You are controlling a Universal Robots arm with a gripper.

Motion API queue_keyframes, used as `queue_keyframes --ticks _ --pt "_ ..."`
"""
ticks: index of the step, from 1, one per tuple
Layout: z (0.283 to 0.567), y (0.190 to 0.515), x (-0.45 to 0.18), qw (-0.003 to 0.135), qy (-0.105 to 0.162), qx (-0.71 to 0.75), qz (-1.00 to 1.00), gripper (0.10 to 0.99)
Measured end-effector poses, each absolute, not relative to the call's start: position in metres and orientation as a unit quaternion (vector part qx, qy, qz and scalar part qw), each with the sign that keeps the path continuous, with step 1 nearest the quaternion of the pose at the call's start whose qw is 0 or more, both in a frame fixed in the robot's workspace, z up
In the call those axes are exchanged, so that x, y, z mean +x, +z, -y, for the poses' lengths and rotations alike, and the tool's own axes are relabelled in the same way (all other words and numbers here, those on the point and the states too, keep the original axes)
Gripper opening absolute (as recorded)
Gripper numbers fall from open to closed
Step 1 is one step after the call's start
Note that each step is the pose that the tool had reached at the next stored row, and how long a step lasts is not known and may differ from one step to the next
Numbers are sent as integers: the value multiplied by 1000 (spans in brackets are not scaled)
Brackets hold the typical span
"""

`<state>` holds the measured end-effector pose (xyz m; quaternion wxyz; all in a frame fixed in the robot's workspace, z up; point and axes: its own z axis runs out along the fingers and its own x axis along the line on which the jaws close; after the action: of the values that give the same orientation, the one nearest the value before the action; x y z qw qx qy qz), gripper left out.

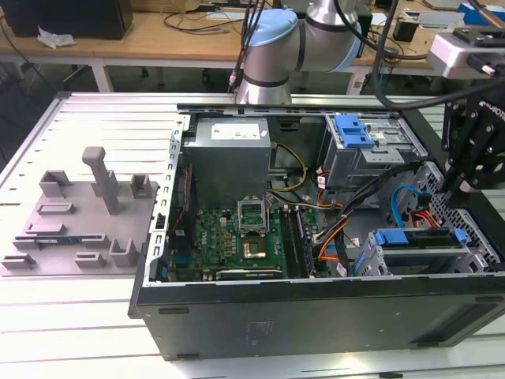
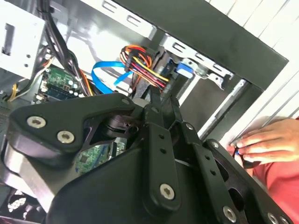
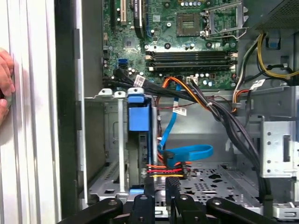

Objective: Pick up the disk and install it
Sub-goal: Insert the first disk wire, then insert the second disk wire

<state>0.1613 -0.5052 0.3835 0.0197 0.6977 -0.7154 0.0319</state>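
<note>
The disk (image 1: pixel 412 238) sits edge-on in a slot of the metal drive cage (image 1: pixel 473 257) at the front corner of the open computer case, on the exterior view's right. Its blue frame (image 3: pixel 139 116) shows in the first wrist view, with the metal drive below it between the cage rails. My gripper (image 1: pixel 455 185) hangs just above that cage, apart from the disk. Its black fingers (image 3: pixel 149 186) stand close together but part open with nothing between them, near the red and yellow power wires (image 3: pixel 163 170). In the second wrist view my gripper (image 2: pixel 156 95) points toward the same wire bundle.
A person's hand (image 2: pixel 264 140) rests on the table beside the case wall, also seen as fingers (image 3: pixel 4 79) in the first wrist view. A blue data cable (image 3: pixel 187 153), black cable bundles, the motherboard (image 1: pixel 237 237) and a second blue carrier (image 1: pixel 353 130) lie inside the case. Grey fixtures (image 1: pixel 79 213) stand on the table.
</note>
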Motion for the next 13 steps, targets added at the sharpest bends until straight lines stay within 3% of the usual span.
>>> queue_keyframes --ticks 13 --pt "505 384 161 20 32 698 715 243"
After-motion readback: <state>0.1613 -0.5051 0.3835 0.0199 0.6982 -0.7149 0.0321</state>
